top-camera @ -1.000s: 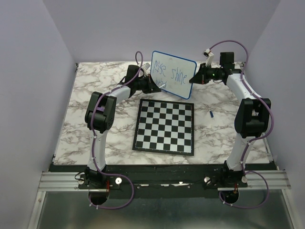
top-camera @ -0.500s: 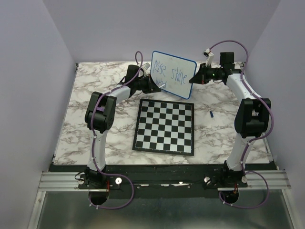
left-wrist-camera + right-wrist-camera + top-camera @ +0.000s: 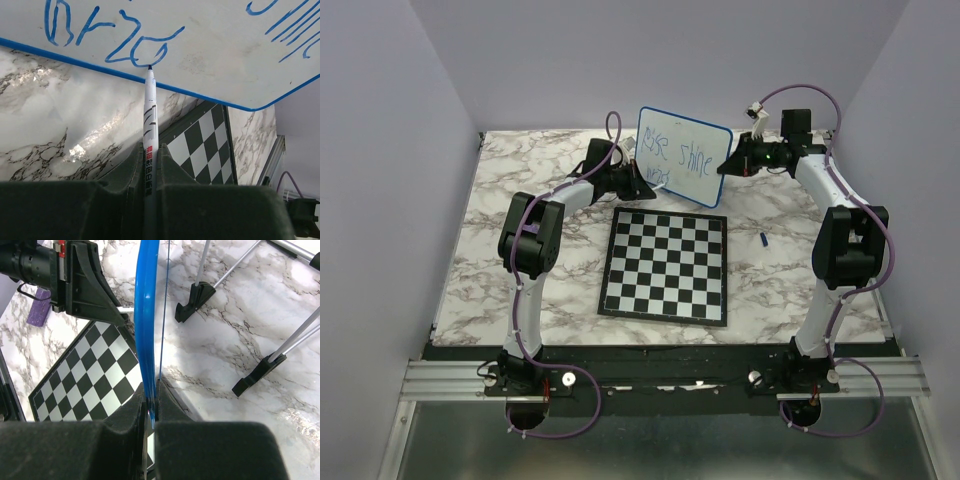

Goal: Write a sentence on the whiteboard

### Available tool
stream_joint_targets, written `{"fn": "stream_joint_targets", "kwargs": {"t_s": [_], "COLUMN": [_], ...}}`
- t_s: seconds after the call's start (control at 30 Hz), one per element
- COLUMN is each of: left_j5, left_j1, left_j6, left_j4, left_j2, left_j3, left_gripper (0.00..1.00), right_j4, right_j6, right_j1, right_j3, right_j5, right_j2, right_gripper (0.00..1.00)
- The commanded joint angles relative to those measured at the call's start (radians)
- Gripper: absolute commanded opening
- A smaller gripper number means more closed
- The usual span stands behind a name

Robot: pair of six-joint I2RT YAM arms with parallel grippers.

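The whiteboard [image 3: 688,150], white with a thin blue rim, stands tilted at the back of the table and carries the blue sentence [image 3: 678,155] in two lines. My right gripper [image 3: 729,163] is shut on its right edge; in the right wrist view the blue rim [image 3: 146,325] runs edge-on into the closed jaws. My left gripper [image 3: 645,183] is shut on a white marker [image 3: 150,125]. Its black tip touches the lower line of writing [image 3: 135,47] near the board's bottom rim.
A black-and-white chessboard [image 3: 666,264] lies flat in front of the whiteboard. A small blue marker cap [image 3: 763,238] lies on the marble table right of it. The board's metal legs with black feet [image 3: 194,300] stand behind it. A purple part of my left arm shows at far left in the right wrist view.
My left gripper has shifted slightly down and toward the front with the marker. The right gripper and the whiteboard have stayed in place.
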Motion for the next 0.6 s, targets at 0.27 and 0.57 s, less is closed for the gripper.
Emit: {"fn": "stream_joint_targets", "kwargs": {"t_s": [0.27,0.57], "left_j5": [0.01,-0.011], "left_j1": [0.004,0.018], "left_j6": [0.059,0.048], "left_j4": [-0.109,-0.089], "left_j2": [0.028,0.028], "left_j3": [0.039,0.041], "left_gripper": [0.0,0.0], "right_j4": [-0.003,-0.003], "right_j6": [-0.007,-0.009], "right_j1": [0.003,0.005], "right_j3": [-0.006,-0.006], "right_j5": [-0.047,-0.046], "right_j2": [0.012,0.013], "right_gripper": [0.0,0.0]}}
